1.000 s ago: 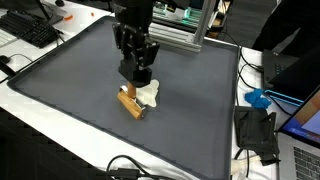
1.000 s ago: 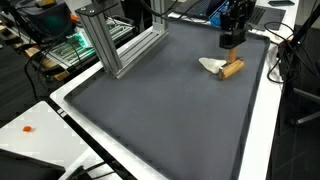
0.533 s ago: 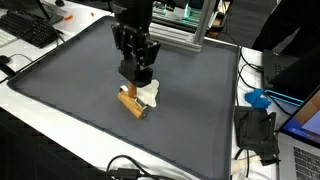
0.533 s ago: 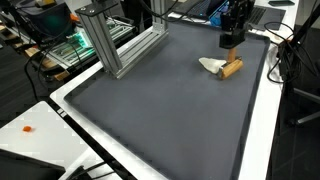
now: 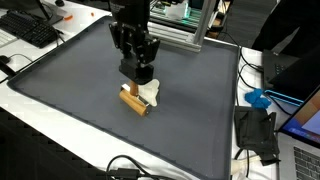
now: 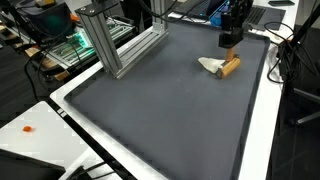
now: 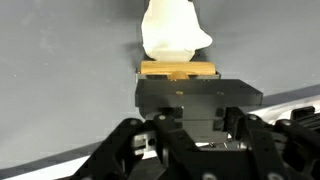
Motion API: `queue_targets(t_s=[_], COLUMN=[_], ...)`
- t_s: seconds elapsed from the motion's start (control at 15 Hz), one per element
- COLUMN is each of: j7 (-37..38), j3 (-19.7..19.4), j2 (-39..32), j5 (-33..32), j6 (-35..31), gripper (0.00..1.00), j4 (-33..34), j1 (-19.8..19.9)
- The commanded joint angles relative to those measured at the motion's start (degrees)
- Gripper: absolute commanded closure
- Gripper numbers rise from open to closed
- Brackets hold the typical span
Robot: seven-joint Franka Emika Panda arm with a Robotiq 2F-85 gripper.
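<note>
My gripper point(image 5: 137, 82) stands over the right middle of the dark mat point(image 5: 70, 90) and is shut on the upright handle of a small wooden roller point(image 5: 135, 101), whose roller part is below the fingertips. In the wrist view the roller point(image 7: 178, 70) shows as a tan strip right at the tips of my gripper point(image 7: 196, 82). A white crumpled object point(image 5: 151, 94) lies on the mat touching the far side of the roller. It also shows in the wrist view point(image 7: 172, 32) and in an exterior view point(image 6: 210, 65), beside the roller point(image 6: 230, 66) under the gripper point(image 6: 229, 46).
A metal frame point(image 6: 125, 45) stands at one edge of the mat. A keyboard point(image 5: 30, 30), a blue object point(image 5: 258, 99), a black device point(image 5: 257, 132) and cables lie on the white table around the mat. The mat's raised rim point(image 6: 150, 140) borders it.
The gripper and the wooden roller have shifted slightly upward together. The white object has stayed where it was.
</note>
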State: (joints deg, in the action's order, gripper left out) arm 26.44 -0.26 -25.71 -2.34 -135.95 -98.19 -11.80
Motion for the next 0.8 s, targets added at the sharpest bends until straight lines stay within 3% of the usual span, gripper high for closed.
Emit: queue_targets(t_s=[0.0, 0.73], j7=[-2.7, -4.3], j3=[1.4, 2.4], j2=[0.1, 0.3], j5=[2.1, 3.1], j6=[5.0, 15.6], gripper=[0.73, 0.73], j4=[0.1, 2.1], j1=[0.8, 0.7])
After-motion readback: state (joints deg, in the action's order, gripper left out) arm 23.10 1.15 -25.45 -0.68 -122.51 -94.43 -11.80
